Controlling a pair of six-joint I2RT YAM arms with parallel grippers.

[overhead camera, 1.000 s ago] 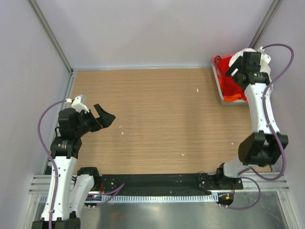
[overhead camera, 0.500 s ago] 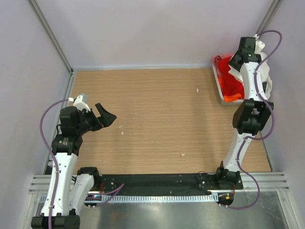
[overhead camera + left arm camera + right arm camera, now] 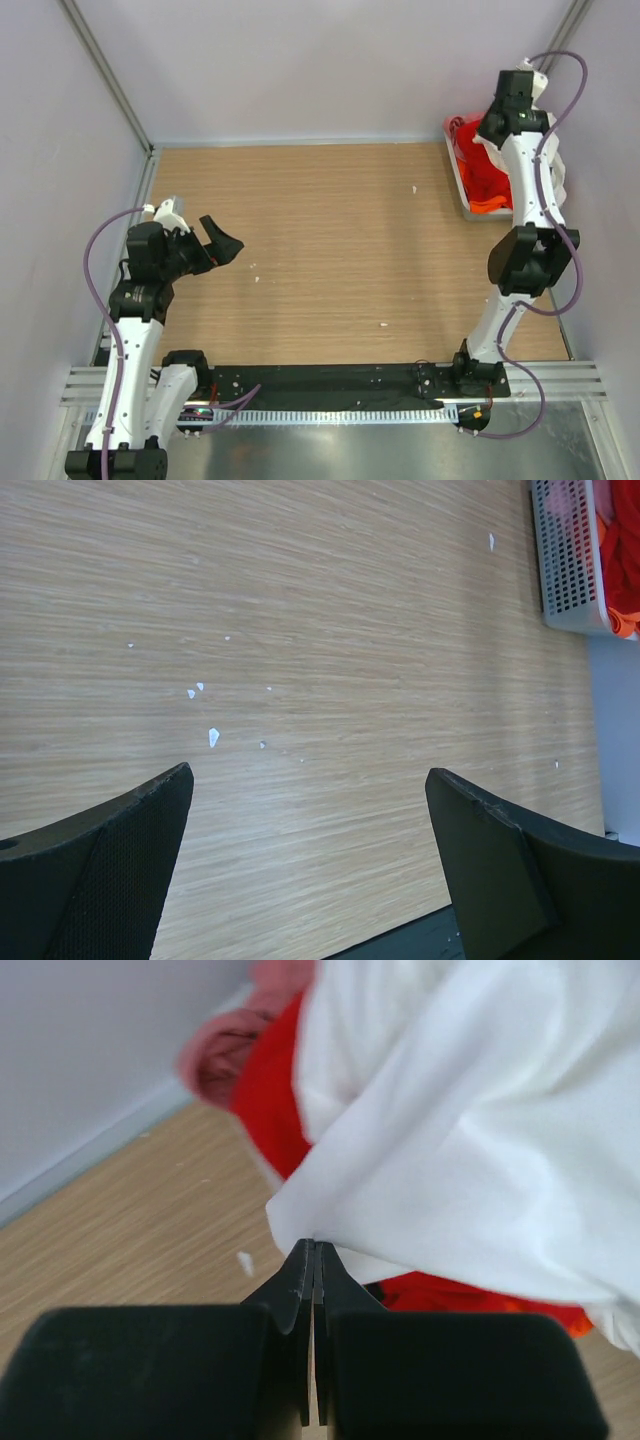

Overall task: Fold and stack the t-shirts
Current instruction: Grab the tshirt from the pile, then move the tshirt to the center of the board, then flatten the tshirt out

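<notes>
Top external view: against a second ago, the right arm has shifted toward the far wall over the far right corner, and the right hand [image 3: 515, 95] has gone from wide open to fully shut; the left arm has not moved. The white t-shirt [image 3: 560, 180] trails down beside the raised arm, partly out of the tub [image 3: 463, 195]; the red t-shirts [image 3: 478, 160] lie in the tub beneath it. The left hand [image 3: 222, 245] hovers over the near left of the surface [image 3: 340, 240], well apart from all cloth.

Left wrist view: the left hand's fingers stand as far apart as they go, with only bare surface between them; it holds and touches nothing; the tub, with red cloth in it, sits at the far corner.

Right wrist view: the right hand's fingers are pressed together on a thin fold at the white t-shirt's edge; the rest of the shirt billows above the red cloth.

Hazards, as judged from here: the pinch takes only a narrow edge, so the hanging shirt's weight could pull it free during the lift; the white cloth lies on the red, so friction may drag a red t-shirt out of the tub; cloth draped along the arm could snag as it swings inward.
</notes>
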